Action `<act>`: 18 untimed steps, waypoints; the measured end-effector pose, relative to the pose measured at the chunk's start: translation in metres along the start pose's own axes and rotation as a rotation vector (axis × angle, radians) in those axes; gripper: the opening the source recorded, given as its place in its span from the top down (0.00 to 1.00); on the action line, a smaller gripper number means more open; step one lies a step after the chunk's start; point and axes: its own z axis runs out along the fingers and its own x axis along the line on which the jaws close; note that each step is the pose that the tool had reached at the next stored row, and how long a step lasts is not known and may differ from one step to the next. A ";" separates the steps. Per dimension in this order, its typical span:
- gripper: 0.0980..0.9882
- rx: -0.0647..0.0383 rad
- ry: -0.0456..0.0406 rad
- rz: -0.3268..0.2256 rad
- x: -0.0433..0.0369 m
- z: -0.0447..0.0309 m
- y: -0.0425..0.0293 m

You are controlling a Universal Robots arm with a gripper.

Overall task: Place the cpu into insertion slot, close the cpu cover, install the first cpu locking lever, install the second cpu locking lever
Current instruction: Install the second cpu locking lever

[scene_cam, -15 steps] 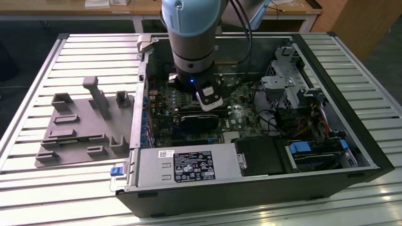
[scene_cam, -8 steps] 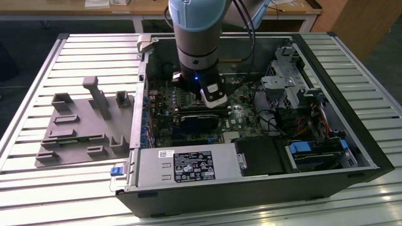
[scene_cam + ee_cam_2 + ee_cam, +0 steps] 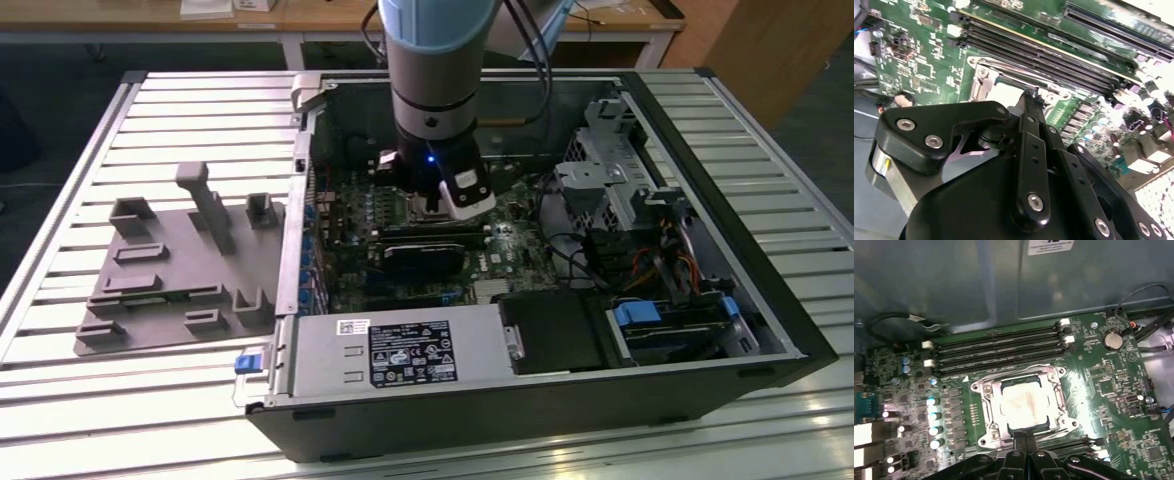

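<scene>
In the first wrist view the cpu (image 3: 1023, 401) lies pale and flat in the insertion slot (image 3: 1056, 418) on the green board. The silver cpu cover (image 3: 990, 407) frames it and looks lowered over it. My gripper (image 3: 1024, 436) is shut, its two thin fingertips pressed together at the socket's edge, with nothing visible between them. The second wrist view shows the gripper (image 3: 1029, 94) with its tips at the cpu cover (image 3: 980, 80), beside the pale cpu (image 3: 1004, 92). In the exterior view the gripper (image 3: 442, 207) reaches down into the open computer case and hides the socket.
Long black memory slots (image 3: 999, 352) run beside the socket, and capacitors (image 3: 931, 415) stand along another side. A black card (image 3: 427, 255), the power supply (image 3: 387, 350) and a drive cage (image 3: 614, 170) crowd the case. A grey fixture plate (image 3: 174, 270) lies on the slatted table.
</scene>
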 end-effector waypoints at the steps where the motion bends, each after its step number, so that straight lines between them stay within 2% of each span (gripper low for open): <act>1: 1.00 0.006 -0.0013 0.000 -0.0011 0.0004 0.0014; 5: 1.00 0.035 -0.0070 -0.003 -0.0042 0.0023 0.0078; 7: 1.00 0.048 -0.0096 -0.004 -0.0040 0.0041 0.0134; 14: 1.00 0.079 -0.0156 -0.007 -0.0020 0.0099 0.0298; 16: 1.00 0.102 -0.0199 -0.009 -0.0016 0.0111 0.0332; 18: 1.00 0.115 -0.0221 -0.010 -0.0014 0.0124 0.0360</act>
